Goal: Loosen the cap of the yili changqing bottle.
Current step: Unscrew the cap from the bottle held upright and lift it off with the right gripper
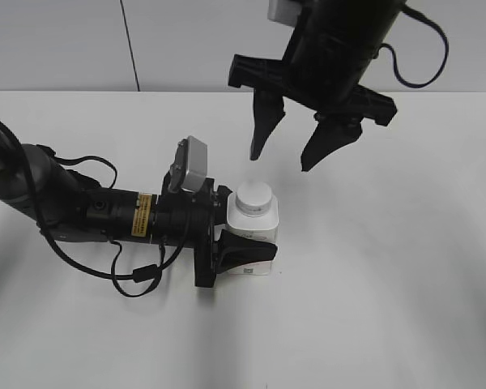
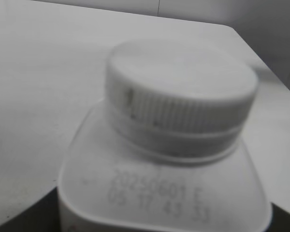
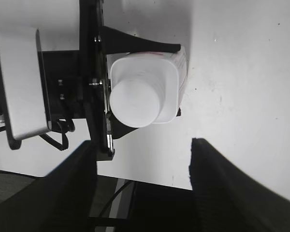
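The yili changqing bottle [image 1: 263, 227], small, squat and white, stands upright on the white table. Its round white cap [image 1: 254, 197] sits on the neck. My left gripper [image 1: 247, 232] lies low along the table from the left and is shut on the bottle's body, one black finger [image 1: 247, 255] across the near side. The left wrist view shows the ribbed cap [image 2: 181, 92] close up above the bottle's shoulder [image 2: 159, 193], which carries a printed date. My right gripper [image 1: 281, 162] hangs open above and just beyond the cap, touching nothing. From its wrist view the cap [image 3: 134, 102] and bottle [image 3: 171, 82] lie ahead of its spread fingers [image 3: 222, 179].
The left arm [image 1: 81, 207] with its loose black cables [image 1: 134, 275] stretches across the left of the table [image 1: 389, 284]. A grey camera block [image 1: 190, 166] sits on that wrist, close beside the bottle. A pale wall [image 1: 65, 40] closes the back.
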